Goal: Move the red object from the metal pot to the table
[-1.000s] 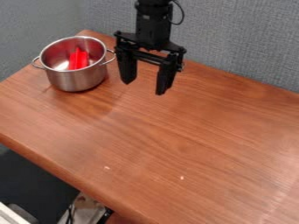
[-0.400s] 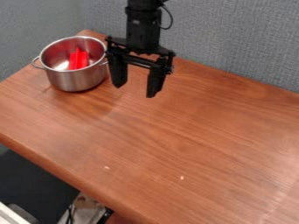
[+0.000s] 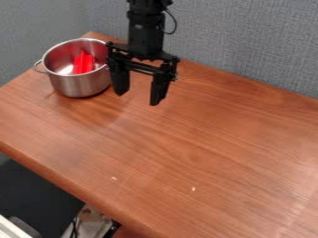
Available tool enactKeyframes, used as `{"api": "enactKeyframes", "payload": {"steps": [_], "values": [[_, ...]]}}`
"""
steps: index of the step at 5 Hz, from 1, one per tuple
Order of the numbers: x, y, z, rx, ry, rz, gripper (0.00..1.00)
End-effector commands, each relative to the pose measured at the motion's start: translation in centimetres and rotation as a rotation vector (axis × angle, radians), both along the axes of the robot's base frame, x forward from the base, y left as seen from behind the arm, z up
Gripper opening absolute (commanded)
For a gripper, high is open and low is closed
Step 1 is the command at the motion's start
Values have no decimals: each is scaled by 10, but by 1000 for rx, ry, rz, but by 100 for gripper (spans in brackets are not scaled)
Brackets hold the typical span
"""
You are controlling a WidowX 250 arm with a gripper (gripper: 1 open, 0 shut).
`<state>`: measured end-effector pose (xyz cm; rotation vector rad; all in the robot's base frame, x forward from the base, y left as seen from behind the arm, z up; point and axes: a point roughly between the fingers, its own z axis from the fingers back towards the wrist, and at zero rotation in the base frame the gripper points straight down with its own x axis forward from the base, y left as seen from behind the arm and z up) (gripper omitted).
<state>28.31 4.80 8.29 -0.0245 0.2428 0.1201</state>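
Pot (image 3: pixel 77 68) comes first on the left, a small shiny metal one that stands on the brown wooden bench (image 3: pixel 187 149) near the back edge. Inside it lies the red object (image 3: pixel 82 61), a long red bar that rests against the inner wall and the bottom. Nothing else can be seen in the pot. Just to the right of the pot hangs the black end effector (image 3: pixel 138 85), pointing down, with its two fingers spread wide and nothing between them. A second ago it hung slightly farther to the right, already close to the pot, and now it has slid left until its near finger is just beside the pot's rim. That move likely means the arm is lining up to reach in for the red bar, so the task looks like it is only at its start. The right part of the bench is plain wood with a few tiny pale specks.
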Motion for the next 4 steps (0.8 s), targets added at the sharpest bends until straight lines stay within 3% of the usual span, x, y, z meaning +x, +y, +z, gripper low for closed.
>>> {"api": "enactKeyframes", "payload": {"steps": [1,4], "values": [[5,12,9,12,-34,25,100],[7,27,1,13,-17,61,100]]}}
